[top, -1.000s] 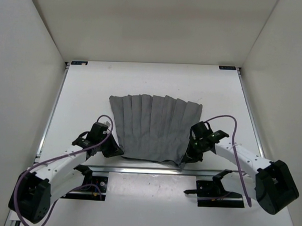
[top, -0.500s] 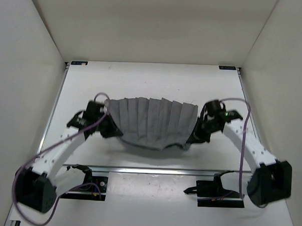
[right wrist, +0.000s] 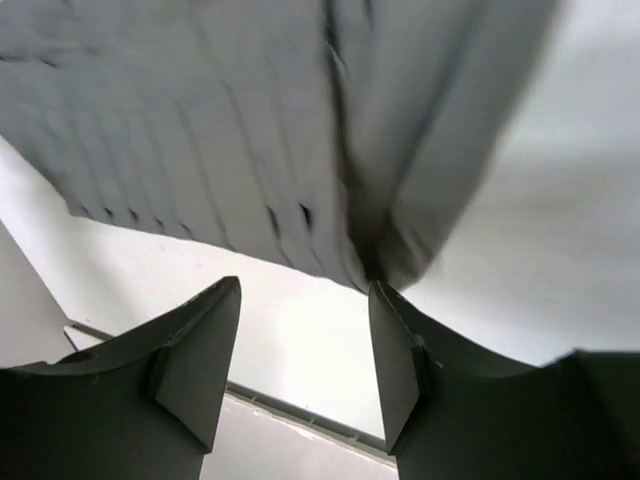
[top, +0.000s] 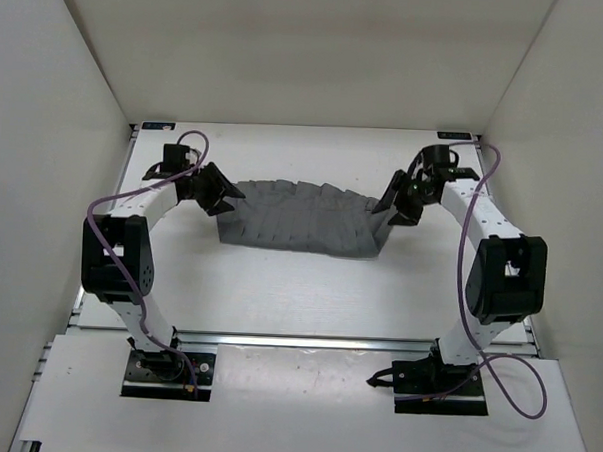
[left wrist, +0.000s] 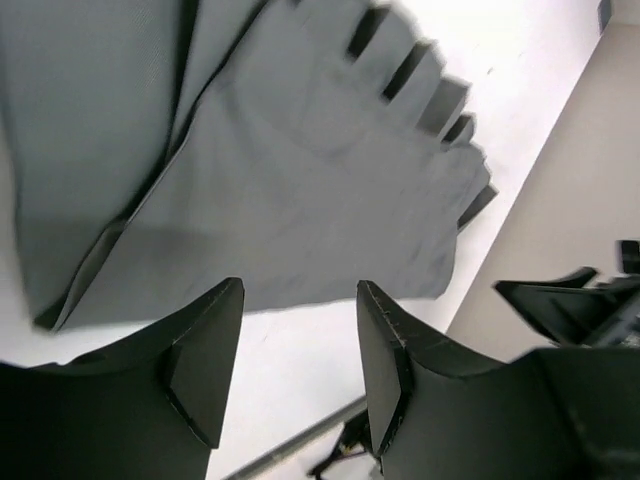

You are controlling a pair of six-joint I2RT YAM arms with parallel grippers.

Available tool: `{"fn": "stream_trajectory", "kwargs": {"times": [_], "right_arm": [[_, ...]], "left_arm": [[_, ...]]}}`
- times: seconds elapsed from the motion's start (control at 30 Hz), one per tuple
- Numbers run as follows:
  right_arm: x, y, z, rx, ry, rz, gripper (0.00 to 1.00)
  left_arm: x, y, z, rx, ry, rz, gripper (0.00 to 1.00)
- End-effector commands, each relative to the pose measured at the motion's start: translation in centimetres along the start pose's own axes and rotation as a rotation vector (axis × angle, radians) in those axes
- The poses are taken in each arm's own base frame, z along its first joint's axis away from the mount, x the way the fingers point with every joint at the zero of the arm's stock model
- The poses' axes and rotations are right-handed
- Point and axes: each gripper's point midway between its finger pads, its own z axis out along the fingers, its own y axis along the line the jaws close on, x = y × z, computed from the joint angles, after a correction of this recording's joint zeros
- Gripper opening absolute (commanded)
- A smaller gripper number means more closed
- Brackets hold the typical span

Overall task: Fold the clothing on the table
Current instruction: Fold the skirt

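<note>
In the overhead view, the left arm [top: 132, 214] is reaching up the left side of the table [top: 299, 291], a purple cable [top: 190, 138] looping over its wrist. The left gripper [top: 219, 194] is pointing right, at the left end of the clothing [top: 302, 219]. In the left wrist view, the left gripper [left wrist: 298, 295] is standing with its two dark fingers [left wrist: 205, 365] well apart and nothing between them. White tabletop, a metal rail and a dark robot part are showing in the gap, and the gray clothing [left wrist: 280, 170] is lying just past the tips, its pleats fanning out at the far end. The clothing is lying across the far half of the table as a wide, shallow gray band with a ruffled far edge, stretching between the two grippers. At its right end, the right gripper [top: 394, 206] is angling down and left beside the fabric. In the right wrist view, the right gripper [right wrist: 305, 288] is also gaping, its fingers [right wrist: 400, 350] spread and gripping nothing, with the blurred edge of the clothing [right wrist: 220, 120] lying right at the tips. Whether either gripper's tips are touching the fabric cannot be told. The right arm [top: 492, 229] is running up the table's right side.
</note>
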Motion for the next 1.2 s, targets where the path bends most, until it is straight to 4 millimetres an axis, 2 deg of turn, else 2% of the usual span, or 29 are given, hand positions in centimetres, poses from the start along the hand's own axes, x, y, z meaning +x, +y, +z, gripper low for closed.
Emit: {"fn": "stream_trajectory", "kwargs": {"times": [0.0,0.03,0.07,0.1,0.13,0.2,0.27,0.33,0.4,0.5,0.53,0.57,0.6,0.63,0.67,0.7,0.8,0.87,0.9,0.93,0.97,1.0,1.07,1.1,1.17], "right_arm": [[2.4,-1.7,0.2,-0.012,-0.020,0.053,0.51],[3.4,-2.4,0.8,-0.021,-0.017,0.080,0.52],[4.8,-3.6,1.5,-0.004,0.008,0.102,0.51],[4.8,-3.6,1.9,-0.011,-0.011,0.113,0.52],[5.8,-4.2,2.6,-0.003,0.002,0.129,0.51],[6.5,-4.8,3.6,0.008,0.004,0.155,0.52],[7.1,-5.0,4.8,-0.020,0.011,0.158,0.53],[7.1,-4.7,5.7,-0.068,0.017,0.196,0.58],[6.9,-4.3,6.1,-0.135,0.007,0.217,0.58],[6.6,-3.3,7.2,-0.230,0.014,0.246,0.59],[6.2,-3.4,7.5,-0.228,0.017,0.255,0.58],[6.6,-3.6,8.1,-0.213,0.057,0.255,0.51],[6.1,-2.9,8.2,-0.221,0.061,0.233,0.35],[6.8,-3.8,8.7,-0.191,0.090,0.224,0.19],[6.7,-4.1,8.6,-0.177,0.094,0.213,0.09],[6.7,-4.7,8.3,-0.153,0.082,0.214,0.00],[6.6,-7.4,6.4,-0.090,0.040,0.210,0.00],[5.7,-11.3,4.3,0.006,-0.010,0.254,0.00],[5.7,-12.1,3.0,0.040,-0.015,0.227,0.00],[4.8,-14.0,1.8,0.113,-0.054,0.233,0.00],[5.0,-15.9,0.2,0.195,-0.061,0.228,0.00],[5.0,-16.9,-1.2,0.232,-0.060,0.208,0.00],[4.5,-17.7,-3.4,0.277,-0.083,0.178,0.00],[4.0,-17.2,-4.2,0.276,-0.090,0.149,0.00],[1.7,-14.4,-6.0,0.260,-0.143,0.063,0.00]], "left_arm": [[-0.1,-0.2,-2.8,0.076,-0.053,0.017,0.60],[0.2,1.5,-2.5,0.011,-0.058,0.000,0.59],[0.5,2.4,-2.5,-0.027,-0.060,0.029,0.60],[0.7,4.4,-2.1,-0.114,-0.061,0.047,0.61],[1.3,5.9,-2.0,-0.190,-0.061,0.050,0.63],[1.7,8.3,-1.9,-0.279,-0.074,0.035,0.63],[2.7,8.7,-1.0,-0.296,-0.082,0.055,0.63],[3.6,9.5,0.0,-0.330,-0.067,0.056,0.63],[3.6,9.5,0.9,-0.368,-0.053,0.077,0.64],[5.0,10.5,2.3,-0.427,0.002,0.097,0.60],[5.4,10.9,2.6,-0.441,0.017,0.097,0.52],[5.8,11.4,2.9,-0.444,0.035,0.089,0.34],[6.2,11.5,3.1,-0.445,0.043,0.088,0.23],[6.7,11.7,3.2,-0.437,0.060,0.093,0.08],[6.8,11.9,3.0,-0.438,0.057,0.094,0.00],[7.2,12.1,2.9,-0.440,0.064,0.098,0.00],[8.4,11.9,2.8,-0.413,0.084,0.112,0.00],[10.4,10.5,3.0,-0.376,0.123,0.148,0.00],[11.8,9.3,3.2,-0.350,0.140,0.182,0.00],[12.6,8.6,3.3,-0.336,0.150,0.203,0.00],[14.1,7.4,3.8,-0.321,0.162,0.226,0.00],[15.7,6.0,4.1,-0.281,0.179,0.228,0.00],[17.7,4.7,4.9,-0.237,0.197,0.220,0.00],[18.3,4.1,5.4,-0.216,0.195,0.200,0.00],[19.4,3.7,6.5,-0.203,0.220,0.186,0.00]]}}
